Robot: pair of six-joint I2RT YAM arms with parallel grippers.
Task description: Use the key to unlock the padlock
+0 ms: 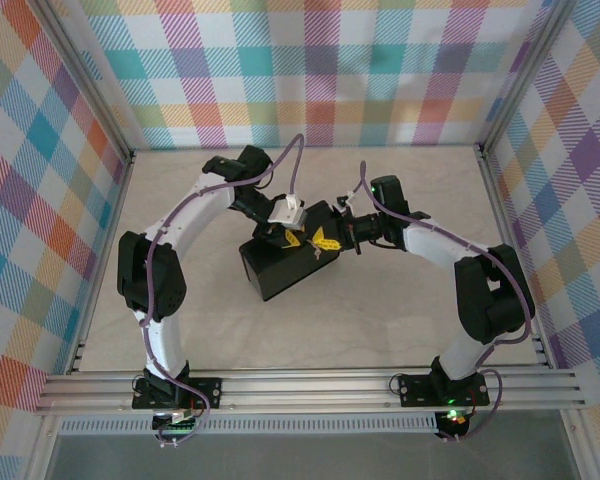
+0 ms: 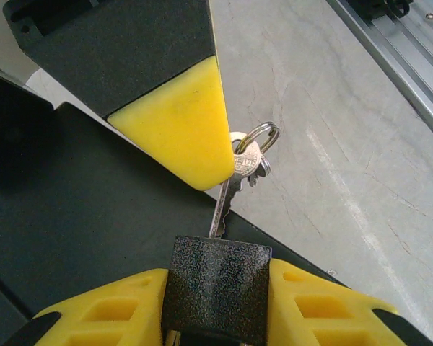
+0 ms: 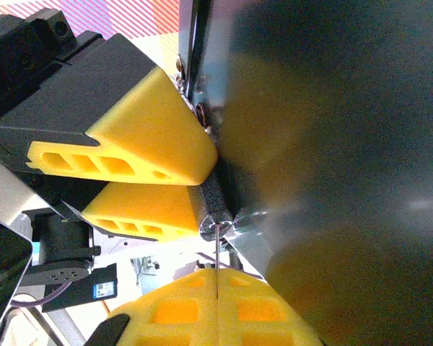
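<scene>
Left wrist cam: left gripper [image 2: 216, 310] jaws part-open, clamping padlock [image 2: 218, 277]; right gripper [image 3: 216, 303] jaws pinched tight on key [image 2: 244, 164], which looks seated just ahead of left jaws; next prob. turn key.

The padlock [image 2: 216, 285] is seen as a small dark body with a speckled, textured finish; it is clamped between the yellow pads of the left gripper [image 2: 216, 310], over the black box [image 2: 72, 216] near the middle of the table; its loop cannot be made out. The key [image 2: 244, 167] is pale silver, with a thin wire ring threaded through its head; it lies just right of the padlock; its blade meets the padlock's end face, though its depth cannot be told; its head is pinched by the right gripper [image 3: 216, 292].
</scene>
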